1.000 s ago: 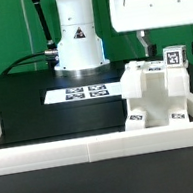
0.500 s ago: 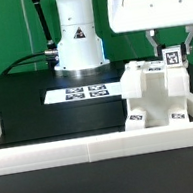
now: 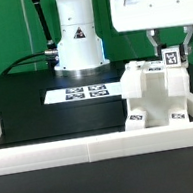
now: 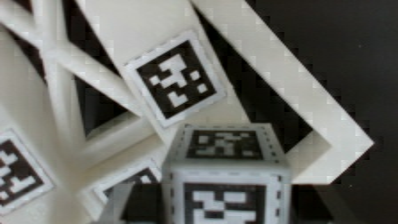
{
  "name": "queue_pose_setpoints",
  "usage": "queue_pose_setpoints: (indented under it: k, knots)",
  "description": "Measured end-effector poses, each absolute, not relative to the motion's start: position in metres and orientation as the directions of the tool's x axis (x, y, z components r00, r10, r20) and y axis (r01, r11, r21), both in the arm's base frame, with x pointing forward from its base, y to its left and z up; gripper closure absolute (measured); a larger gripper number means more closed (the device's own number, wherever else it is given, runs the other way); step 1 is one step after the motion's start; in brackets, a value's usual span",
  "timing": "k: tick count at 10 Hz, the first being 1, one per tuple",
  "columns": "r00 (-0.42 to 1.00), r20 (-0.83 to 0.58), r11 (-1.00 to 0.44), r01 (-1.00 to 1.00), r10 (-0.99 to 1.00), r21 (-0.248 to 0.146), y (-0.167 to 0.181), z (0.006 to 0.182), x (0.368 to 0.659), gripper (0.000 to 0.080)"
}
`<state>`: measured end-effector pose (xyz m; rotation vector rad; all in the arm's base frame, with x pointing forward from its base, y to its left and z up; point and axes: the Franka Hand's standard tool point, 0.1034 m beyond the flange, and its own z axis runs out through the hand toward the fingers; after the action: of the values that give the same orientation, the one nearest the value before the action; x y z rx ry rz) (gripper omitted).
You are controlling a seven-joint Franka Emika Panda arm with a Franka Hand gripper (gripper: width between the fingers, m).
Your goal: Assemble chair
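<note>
Hanging over the exterior view's right side, the gripper [image 3: 172, 44] holds its two dark fingers [image 3: 157, 42] on either side of the top of a short tagged post [image 3: 173, 60], one finger at each flank. The pads press the post, so it is clamped. The post stands upright at the highest point of the chair [image 3: 153, 96], a stepped white blocky structure that carries small black-and-white tags on its front and upper faces. The chair sits on the black counter [image 3: 25, 106] at the exterior view's right, just behind a long low white rail [image 3: 82, 147] that runs across the front and hides its foot. Near the middle of the counter, well apart from the gripper, the marker board [image 3: 83, 90] lies flat, and behind it rises the arm's white base [image 3: 77, 37]. In the wrist view the post's [image 4: 222, 175] tagged end fills the lower middle, showing one tag on its end face and another on the side turned to the camera. Beyond it, white slats of the chair [image 4: 267, 60] cross at a slant, one bearing a large tag [image 4: 178, 78], with dark counter showing in the gaps between them.
</note>
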<state>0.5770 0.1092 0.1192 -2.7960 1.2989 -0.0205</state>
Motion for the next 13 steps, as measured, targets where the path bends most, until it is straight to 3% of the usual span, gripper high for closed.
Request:
queue_pose_setpoints:
  k: [7,13]
  knots:
    - [0.236,-0.040,-0.234,-0.971,-0.971,-0.047,0.1113,0.1189,0.5762,0.0512]
    - [-0.070,-0.061,0.072,-0.997,-0.996,-0.032,0.1145,0.1187,0.5757,0.0511]
